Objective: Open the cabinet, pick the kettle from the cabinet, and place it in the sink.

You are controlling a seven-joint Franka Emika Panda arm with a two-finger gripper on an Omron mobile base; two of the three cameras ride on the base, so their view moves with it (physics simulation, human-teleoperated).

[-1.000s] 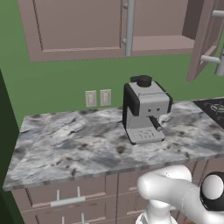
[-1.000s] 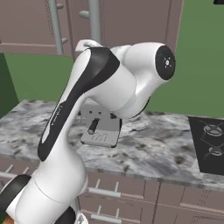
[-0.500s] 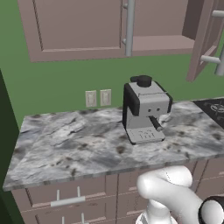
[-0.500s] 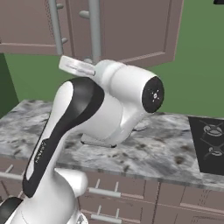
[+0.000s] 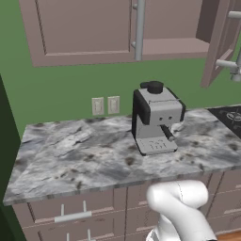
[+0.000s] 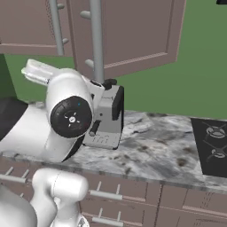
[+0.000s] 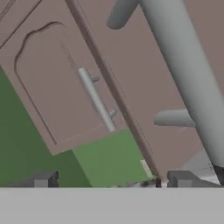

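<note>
The cabinet (image 5: 84,28) hangs over the counter. Its left door is closed, with a long silver handle (image 5: 140,28). Its right door (image 5: 221,42) stands swung open, and the bare shelf (image 5: 169,47) shows inside. In the right base view the open door (image 6: 133,35) and its bar handle (image 6: 96,40) hang just above my arm. In the hand view my gripper (image 7: 113,181) is open with nothing between its fingertips (image 7: 43,179). The open door's handle (image 7: 183,65) runs close by, above the right tip. The closed door's handle (image 7: 96,98) lies farther off. The kettle and the sink are out of view.
A boxy grey-and-black coffee machine (image 5: 155,117) stands on the marble counter (image 5: 84,160) under the cabinet. A black stove top (image 6: 213,146) sits at the counter's right end. Base drawers (image 5: 70,216) run below. The green wall (image 5: 70,94) carries two outlets (image 5: 104,105).
My arm has swung: its big joint dropped and moved left in the right base view, uncovering the coffee machine. The right door stays open and the base has not moved.
</note>
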